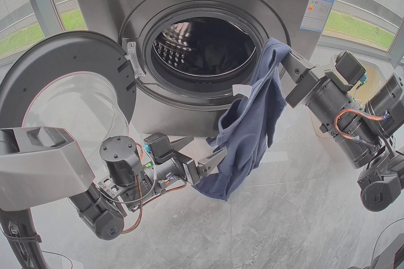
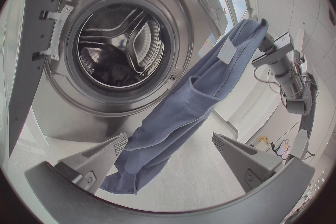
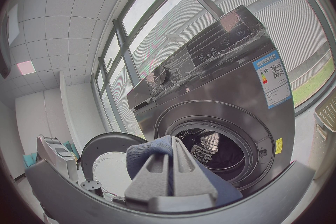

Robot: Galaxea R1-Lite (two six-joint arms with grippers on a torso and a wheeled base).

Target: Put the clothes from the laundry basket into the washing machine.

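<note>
Right pincer (image 1: 288,56) clamps garment (image 1: 252,122) top, right of drum (image 1: 204,47); it hangs down-left between spread left pincer (image 1: 209,144).

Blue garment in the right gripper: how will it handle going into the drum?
Probably floppy: the blue garment hangs in folds from the right gripper. Likely light: one pinch carries it. Its low hem may drag on the drum rim.

On washing machine (image 1: 105,1) — blue energy label (image 1: 317,11), yellow sticker (image 3: 278,145); on garment (image 1: 252,122) — white tag (image 1: 242,90).
</note>
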